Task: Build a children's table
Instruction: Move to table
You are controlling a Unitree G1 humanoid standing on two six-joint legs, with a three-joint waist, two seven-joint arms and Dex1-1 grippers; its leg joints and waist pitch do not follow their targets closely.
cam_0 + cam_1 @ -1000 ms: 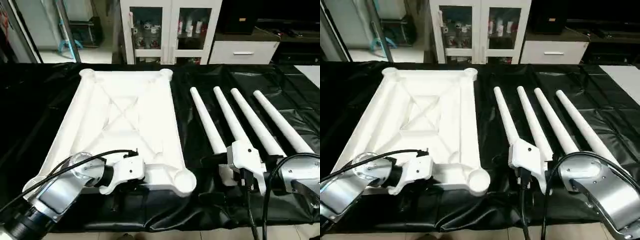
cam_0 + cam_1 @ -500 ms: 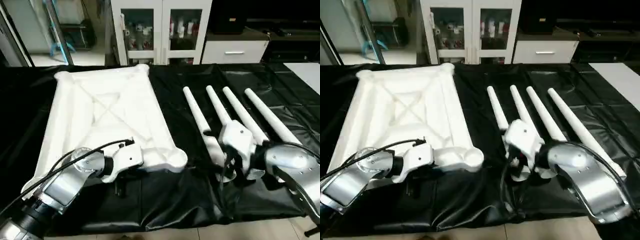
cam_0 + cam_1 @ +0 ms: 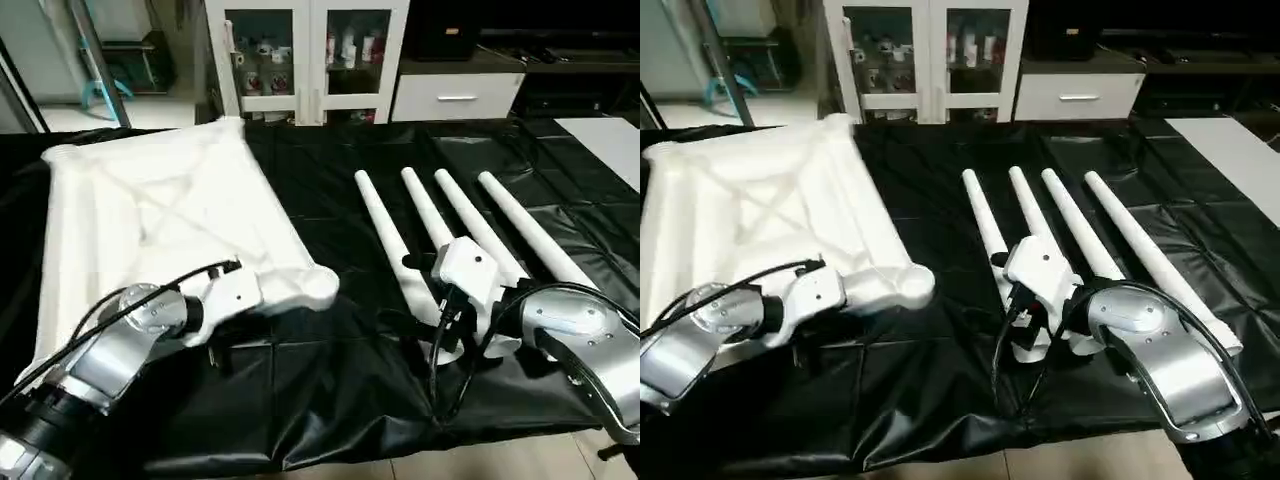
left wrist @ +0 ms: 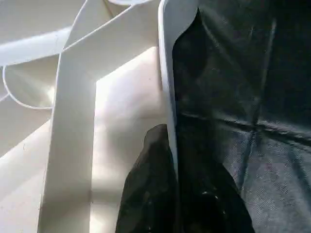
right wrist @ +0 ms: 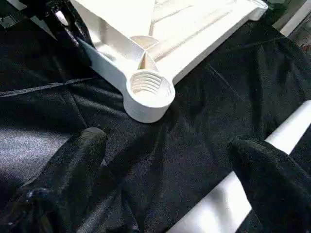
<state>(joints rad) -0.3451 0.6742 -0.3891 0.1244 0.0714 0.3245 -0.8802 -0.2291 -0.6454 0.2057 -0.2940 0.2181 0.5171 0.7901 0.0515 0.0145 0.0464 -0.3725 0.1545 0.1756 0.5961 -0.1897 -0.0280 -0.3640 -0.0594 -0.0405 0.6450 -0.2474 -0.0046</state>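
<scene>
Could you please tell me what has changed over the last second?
The left gripper, shut on the near rim of the white ribbed plastic tabletop, has pulled it leftward, away from the four white tapered tube legs. The open right gripper moved forward over them. The legs lie unmoved.

Black sheeting (image 3: 330, 180) lies bare between the table top (image 3: 150, 215) at nine o'clock and the four legs (image 3: 440, 225) at three. The right gripper (image 5: 170, 165) hovers open near the nearest leg (image 5: 272, 150).
</scene>
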